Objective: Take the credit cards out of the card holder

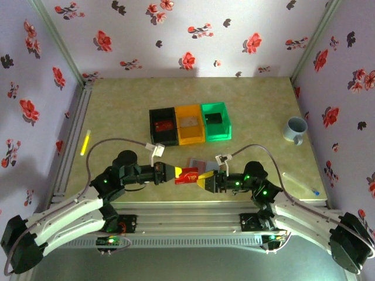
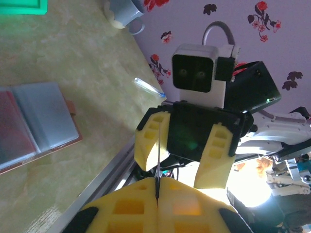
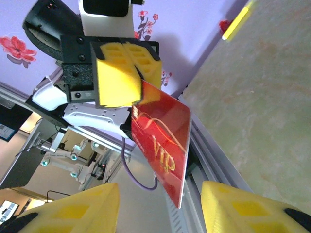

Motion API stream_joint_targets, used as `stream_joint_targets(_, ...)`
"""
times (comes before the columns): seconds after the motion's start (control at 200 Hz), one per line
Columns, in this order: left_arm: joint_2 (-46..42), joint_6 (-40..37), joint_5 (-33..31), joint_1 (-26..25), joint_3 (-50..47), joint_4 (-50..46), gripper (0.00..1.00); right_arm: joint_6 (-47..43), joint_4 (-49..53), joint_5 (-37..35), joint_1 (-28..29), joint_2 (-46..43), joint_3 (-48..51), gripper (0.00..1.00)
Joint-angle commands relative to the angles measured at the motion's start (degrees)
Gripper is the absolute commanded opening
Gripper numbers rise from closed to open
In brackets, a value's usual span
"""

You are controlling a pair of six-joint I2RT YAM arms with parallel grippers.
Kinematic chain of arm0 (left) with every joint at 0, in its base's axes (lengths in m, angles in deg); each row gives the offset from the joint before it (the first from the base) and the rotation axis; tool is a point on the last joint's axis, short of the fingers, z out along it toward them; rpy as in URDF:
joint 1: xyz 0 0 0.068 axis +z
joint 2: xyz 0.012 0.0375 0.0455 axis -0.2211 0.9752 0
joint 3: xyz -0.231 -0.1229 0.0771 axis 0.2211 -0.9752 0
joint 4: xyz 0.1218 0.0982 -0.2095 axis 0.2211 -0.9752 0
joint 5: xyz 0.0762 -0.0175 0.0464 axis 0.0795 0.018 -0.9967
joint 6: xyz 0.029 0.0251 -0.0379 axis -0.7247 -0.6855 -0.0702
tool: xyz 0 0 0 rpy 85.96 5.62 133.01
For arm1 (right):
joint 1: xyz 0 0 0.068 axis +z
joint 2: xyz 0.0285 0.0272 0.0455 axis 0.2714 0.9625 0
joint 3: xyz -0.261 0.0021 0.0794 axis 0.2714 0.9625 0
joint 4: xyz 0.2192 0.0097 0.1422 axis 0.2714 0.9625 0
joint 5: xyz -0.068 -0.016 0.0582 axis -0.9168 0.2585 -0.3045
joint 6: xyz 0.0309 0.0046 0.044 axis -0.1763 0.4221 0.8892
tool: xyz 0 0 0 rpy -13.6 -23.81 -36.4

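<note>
Nearest the arm bases, both grippers met nose to nose above the near edge of the table. The left gripper was clamped fully shut on one short end of a red card with gold "VIP" lettering.

The card's long axis ran straight out from the left fingers toward the right gripper. It was held roughly flat, and showed as a thin line in the left wrist view.

The right gripper stood part open and held nothing. Its pads sat on either side of the card's free end, and a gap was visible on both faces. The card lay off-centre in that gap, closer to one pad than the other.

Judgement: a handover looked to be set up. A squeeze across the card's flat faces would take it, but the offset means one pad would touch first and could push the card up or down.

Just beyond the grippers, the card holder lay open and flat on the table, pale grey-blue inside up. It was nearer the right arm than the left by a little, and neither gripper touched it. One pocket showed a red tint; it could not be told whether that was another card.

Farther back, a black bin, an orange bin and a green bin stood side by side. The black one held something red. A mug sat off to the right.
</note>
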Motion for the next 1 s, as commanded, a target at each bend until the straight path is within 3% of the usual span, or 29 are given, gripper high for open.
stream_joint_targets(0.0, -0.2, 1.0, -0.4, -0.4, -1.1, 3.4, 0.00, -0.8, -3.8, -0.7, 0.6, 0.8, -0.5, 0.44)
stream_joint_targets(0.36, 0.3, 1.7, -0.4, -1.1, -2.3, 5.6, 0.00, -1.4, -5.8, -1.1, 2.2, 3.4, -1.9, 0.27)
stream_joint_targets(0.625, 0.1, 1.5, -0.3, -1.2, -2.2, 5.1, 0.00, -2.0, -5.3, -1.5, 2.3, 2.8, -2.0, 0.07)
stream_joint_targets(0.675, 0.0, 1.3, -0.4, -1.2, -2.2, 5.1, 0.00, -2.4, -4.6, -1.8, 2.3, 2.3, -2.0, 0.00)
stream_joint_targets(0.875, -0.1, 0.4, -0.5, -1.2, -1.6, 3.6, 0.00, -4.0, -0.7, -3.4, 2.3, -0.1, -2.2, 0.00)
stream_joint_targets(0.995, -0.6, -0.9, -1.0, -1.1, -0.4, 1.2, 0.15, -4.4, 0.4, -3.8, 2.3, -0.5, -2.2, 0.00)
